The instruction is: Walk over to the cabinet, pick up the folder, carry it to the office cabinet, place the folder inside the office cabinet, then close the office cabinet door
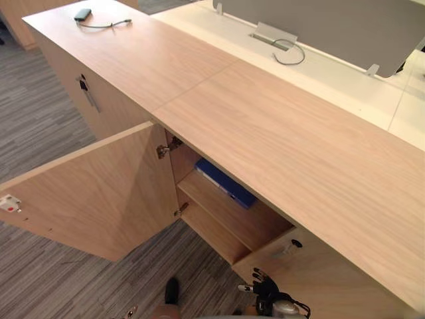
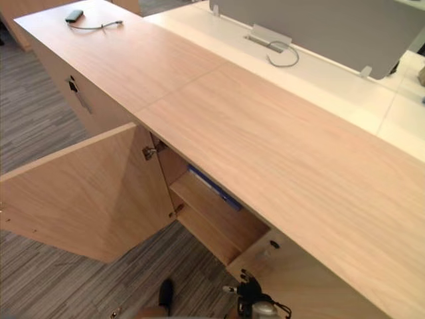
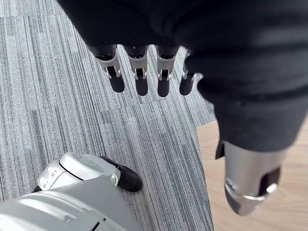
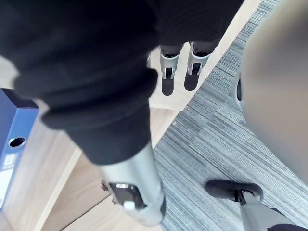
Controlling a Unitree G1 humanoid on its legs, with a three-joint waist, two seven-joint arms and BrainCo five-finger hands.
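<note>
Light wood-grain office cabinet with a long flat top; its door stands wide open, swung out to the left over grey striped carpet. Blue folder lies flat on the upper shelf inside the open compartment, toward the back, touched by neither hand. Right hand sits low, just in front of the shut door to the right of the opening; its fingers are straight and loose, holding nothing. Left hand hangs over the carpet, fingers straight, slightly spread, empty. Far left of the cabinet top: small dark device with a cable. White worktop and grey panel behind the cabinet
</note>
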